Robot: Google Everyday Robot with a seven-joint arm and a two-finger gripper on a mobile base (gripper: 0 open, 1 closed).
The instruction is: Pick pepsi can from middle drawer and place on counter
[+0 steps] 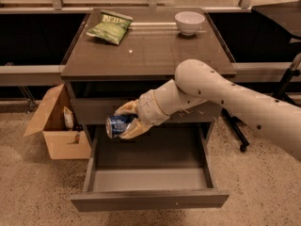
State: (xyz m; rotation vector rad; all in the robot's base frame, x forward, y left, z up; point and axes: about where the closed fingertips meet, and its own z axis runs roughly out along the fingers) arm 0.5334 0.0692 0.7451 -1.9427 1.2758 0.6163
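Observation:
The blue pepsi can (118,125) lies on its side in my gripper (128,122), silver end facing left. The gripper is shut on the can and holds it above the left part of the open middle drawer (149,197), in front of the closed upper drawer front. The drawer is pulled out and shows bare grey inner walls and floor. The counter (150,51) lies above and behind the gripper. My white arm reaches in from the right.
A green crisp bag (110,27) lies at the counter's back left and a white bowl (189,22) at its back right. An open cardboard box (57,125) stands on the floor left of the cabinet. A dark stand (287,81) is at the right.

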